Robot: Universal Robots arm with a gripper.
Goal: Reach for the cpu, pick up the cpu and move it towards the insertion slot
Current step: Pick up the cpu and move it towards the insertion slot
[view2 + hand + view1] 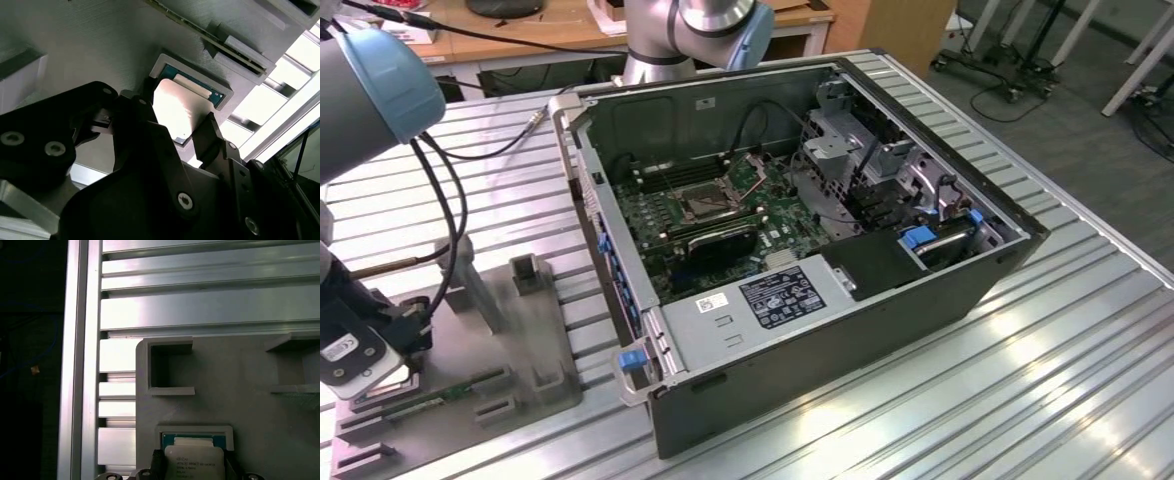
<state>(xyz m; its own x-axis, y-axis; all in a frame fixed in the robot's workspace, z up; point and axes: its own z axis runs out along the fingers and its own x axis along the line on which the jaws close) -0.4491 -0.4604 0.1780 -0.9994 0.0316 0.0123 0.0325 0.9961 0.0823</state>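
My gripper (176, 114) is low on the grey fixture (520, 350), well apart from the case (881, 330) on the exterior view's left. The cpu (194, 462) lies flat in its fixture pocket, directly between my jaws. It is square, so no long axis governs. The jaws are closing on two opposite edges but not yet shut on it; I judge it not yet held or lifted. The slot (707, 205) sits inside the case, beyond its near wall, with open room above.
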